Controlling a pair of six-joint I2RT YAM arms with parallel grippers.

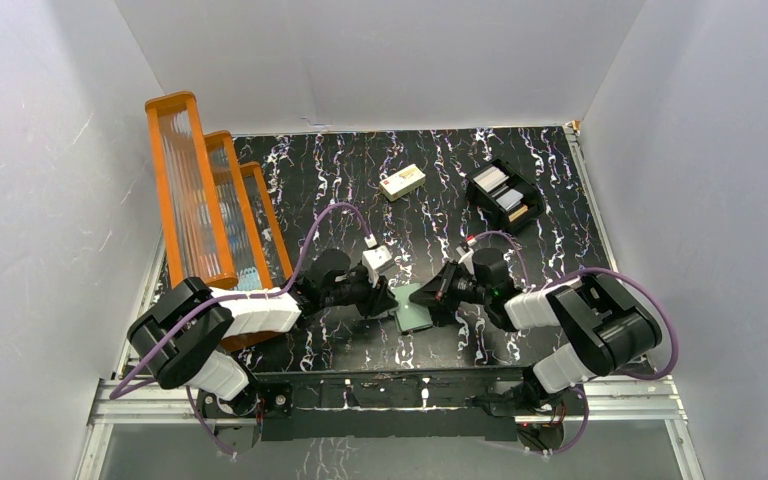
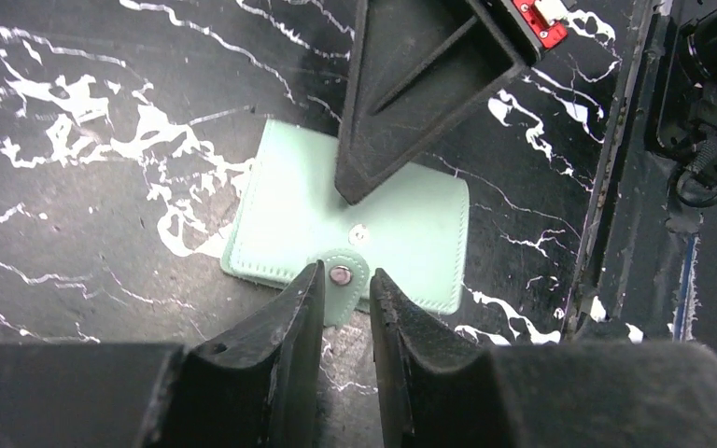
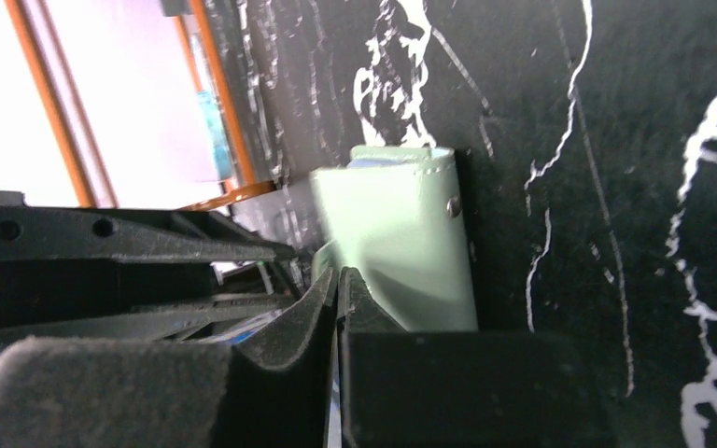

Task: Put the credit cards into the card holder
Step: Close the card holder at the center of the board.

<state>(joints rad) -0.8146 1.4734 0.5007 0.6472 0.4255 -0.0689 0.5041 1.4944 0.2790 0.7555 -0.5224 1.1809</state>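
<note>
The card holder [image 1: 415, 307] is a pale green wallet lying closed on the black marbled table between my two grippers. In the left wrist view the card holder [image 2: 289, 210] has its snap tab [image 2: 341, 273] folded over the near edge. My left gripper [image 2: 345, 275] is open a little, one finger on each side of that tab. My right gripper [image 2: 353, 191] is shut and its tip presses on the holder's face. In the right wrist view my right gripper [image 3: 339, 275] rests on the holder [image 3: 411, 243]. Whitish credit cards [image 1: 490, 178] stand in the black tray.
The black boxy tray [image 1: 527, 187] sits at the back right. A cream block [image 1: 402, 181] lies at the back centre. An orange-framed rack [image 1: 210, 200] stands along the left side, close behind my left arm.
</note>
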